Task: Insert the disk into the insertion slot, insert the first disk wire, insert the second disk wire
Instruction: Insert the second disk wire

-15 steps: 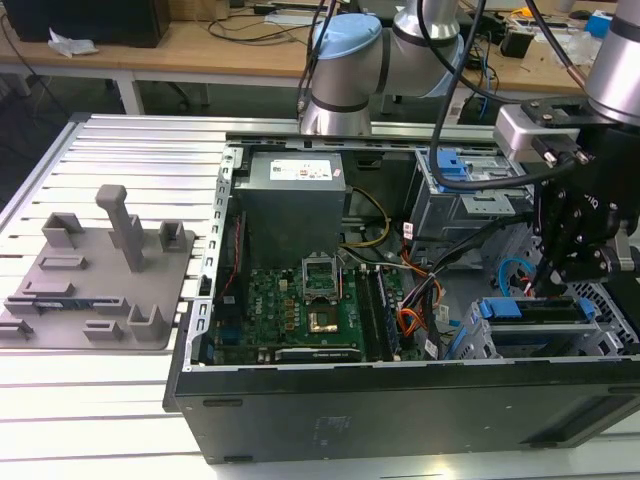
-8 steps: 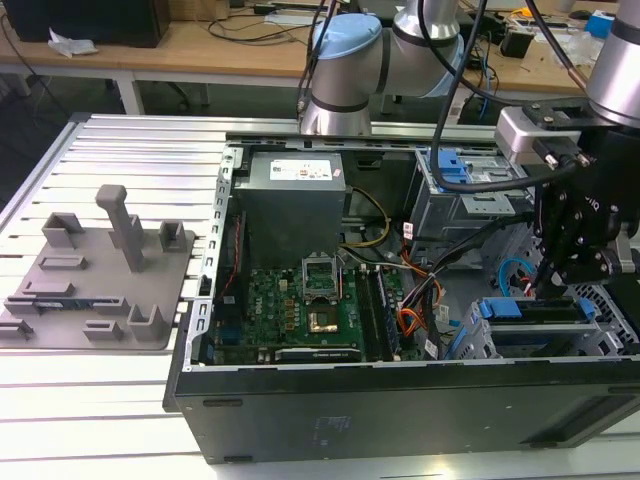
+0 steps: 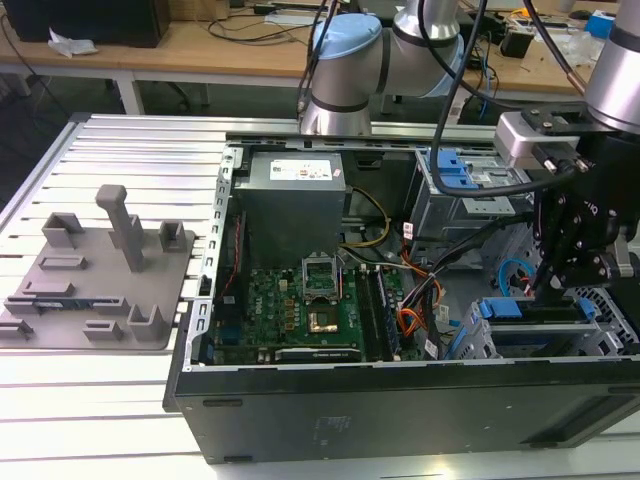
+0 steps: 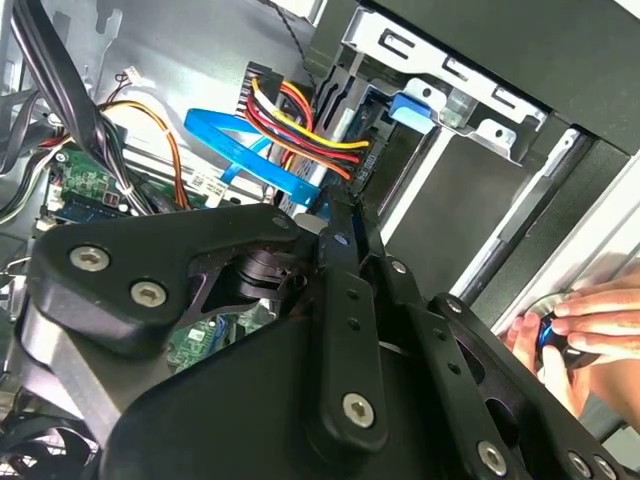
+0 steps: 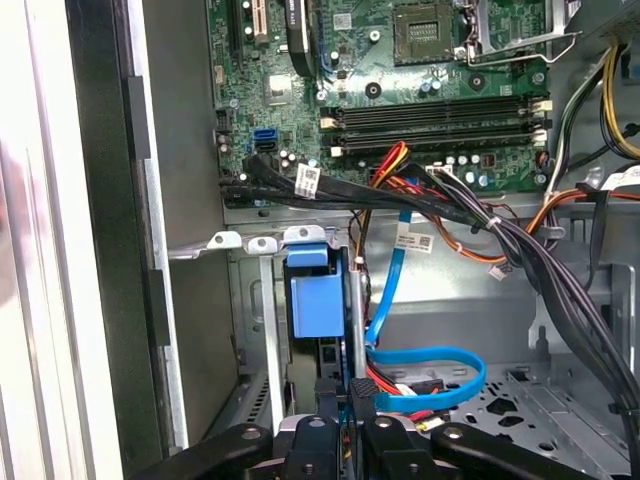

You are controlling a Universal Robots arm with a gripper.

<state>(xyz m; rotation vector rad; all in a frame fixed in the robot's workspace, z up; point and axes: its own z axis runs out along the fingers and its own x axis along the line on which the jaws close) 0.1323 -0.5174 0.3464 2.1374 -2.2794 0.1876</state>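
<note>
In the exterior view, the gripper (image 3: 562, 268) is hanging inside the open computer case (image 3: 400, 400), at about 3 o'clock of the green motherboard (image 3: 300, 310). Just below it the disk (image 3: 545, 312) is sitting in the insertion slot (image 3: 600, 335), its blue carrier edge showing. The second disk wire (image 3: 512, 275) is looping at 9 o'clock of the gripper, and the first disk wire (image 3: 412, 318) is lying right beside it. The grey power supply (image 3: 295, 195) is standing at 12 o'clock of the board.

In the second wrist view, the black gripper linkage is blocking much of the scene; the light blue cable (image 4: 262, 150) and the orange-red bundle (image 4: 300, 125) are crossing behind it. A person's hands are holding a round black device beyond the case edge.

In the first wrist view, the fingers (image 5: 360, 395) are pressing together on the blue cable's plug, beside the cable loop (image 5: 440, 375). A black cable bundle (image 5: 520, 250) is running overhead.
</note>
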